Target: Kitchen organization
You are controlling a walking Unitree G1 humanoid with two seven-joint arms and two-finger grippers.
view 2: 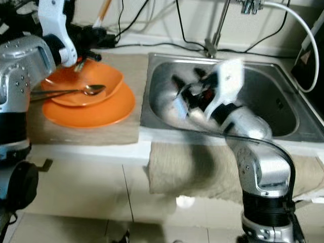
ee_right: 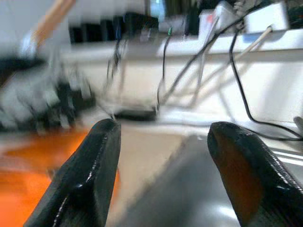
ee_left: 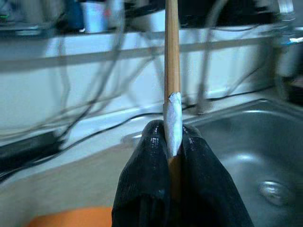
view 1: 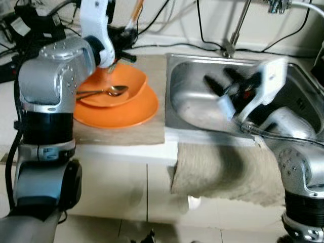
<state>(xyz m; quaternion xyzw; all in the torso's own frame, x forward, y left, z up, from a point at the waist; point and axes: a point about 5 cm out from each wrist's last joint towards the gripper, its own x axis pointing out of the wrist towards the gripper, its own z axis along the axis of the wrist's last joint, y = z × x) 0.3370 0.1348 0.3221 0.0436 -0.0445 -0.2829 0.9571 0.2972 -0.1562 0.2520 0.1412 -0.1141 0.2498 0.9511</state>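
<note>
Fingers [ee_left: 199, 184] of your left gripper [ee_left: 173, 156] clench a wooden stick [ee_left: 171, 66] (above the orange plates [view 1: 126, 111]); your right gripper [ee_right: 163, 142] gapes over the sink [view 1: 187, 109].

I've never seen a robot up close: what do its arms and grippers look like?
Both arms are rounded silver metal segments joined by black bands, with white housings near the wrists. A thin black cable runs along the right arm. The left gripper and right gripper each have two long, glossy black fingers.

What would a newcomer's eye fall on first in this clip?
The orange plates stacked on the counter left of the sink, a spoon lying in the top one. Above them the left gripper pinches a wooden stick. The right gripper, fingers apart, is blurred over the sink.
</note>
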